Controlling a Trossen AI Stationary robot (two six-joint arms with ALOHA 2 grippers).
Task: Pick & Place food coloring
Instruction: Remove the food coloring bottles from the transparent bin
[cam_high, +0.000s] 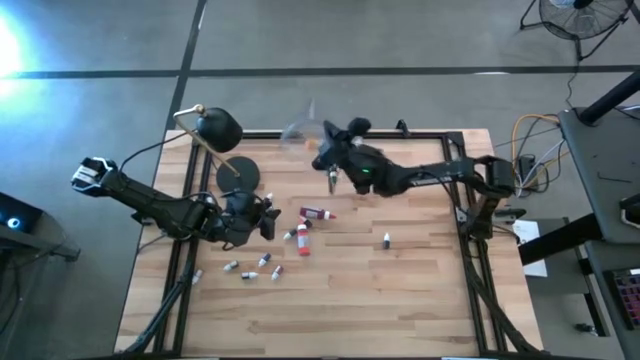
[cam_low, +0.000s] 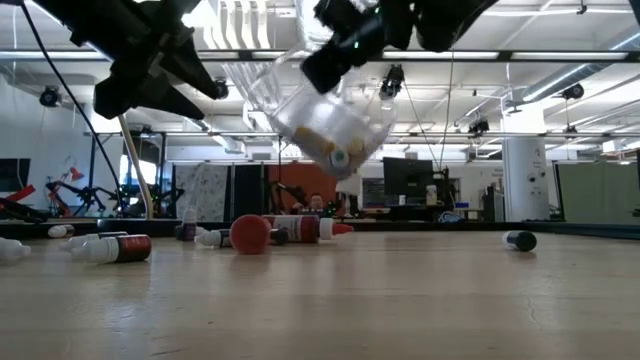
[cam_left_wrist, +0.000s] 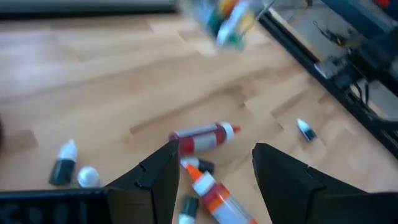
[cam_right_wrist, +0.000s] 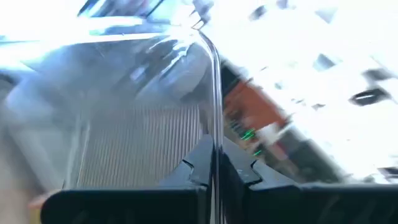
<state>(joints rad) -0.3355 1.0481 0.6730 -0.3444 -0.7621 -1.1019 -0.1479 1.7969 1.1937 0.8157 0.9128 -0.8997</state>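
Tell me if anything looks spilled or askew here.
Yes. The right tool holds the clear tub tilted in the air, and food coloring bottles lie scattered on their sides across the table.

The wooden table (cam_high: 400, 300) of pale butcher-block planks sits in a black frame. A black round-based desk lamp (cam_high: 238, 175) stands near its far left corner. Small food coloring bottles (cam_high: 300, 238) lie scattered on their sides left of centre — a larger red one (cam_high: 318, 213) with a white cap among them — and one dark bottle (cam_high: 386, 240) lies apart to the right.
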